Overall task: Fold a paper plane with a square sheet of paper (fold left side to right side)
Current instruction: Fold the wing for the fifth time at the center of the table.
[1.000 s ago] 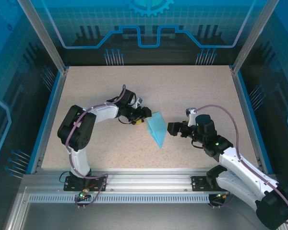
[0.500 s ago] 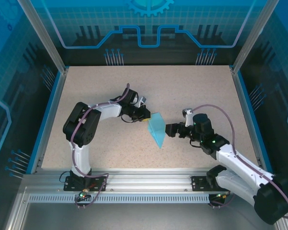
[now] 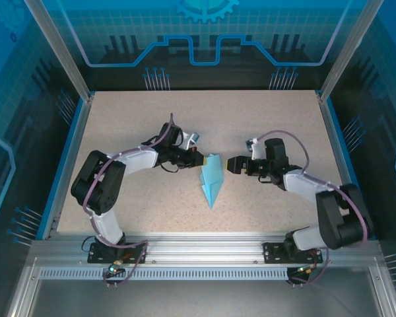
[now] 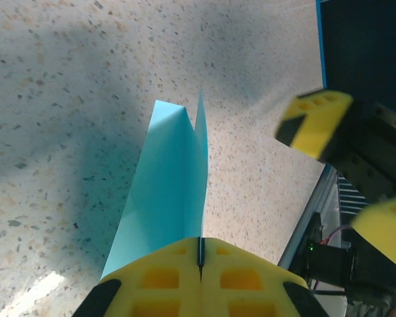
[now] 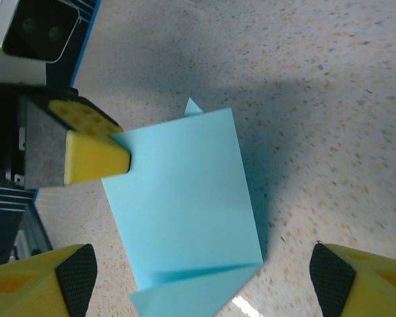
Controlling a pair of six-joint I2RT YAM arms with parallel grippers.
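The light-blue sheet of paper (image 3: pixel 211 181) is folded into a narrow pointed shape near the table's middle, its tip toward the near edge. My left gripper (image 3: pixel 199 159) is shut on its far left edge. In the left wrist view the paper (image 4: pixel 168 191) runs out from between the closed yellow tips of the left gripper (image 4: pixel 200 247). My right gripper (image 3: pixel 232 165) stands open just right of the paper's top. In the right wrist view the paper (image 5: pixel 185 205) hangs upright between the wide-apart tips of the right gripper (image 5: pixel 201 281), touching neither. The left gripper's fingertip (image 5: pixel 96 158) pinches its upper corner.
The speckled beige table (image 3: pixel 132 125) is ringed by a blue border (image 3: pixel 66 165) and metal frame posts. An aluminium rail (image 3: pixel 204 247) with both arm bases runs along the near edge.
My left gripper has shut on the paper's edge and the paper has turned, its tip swinging toward the near edge. My right gripper has moved farther in and left, up to the paper's top.
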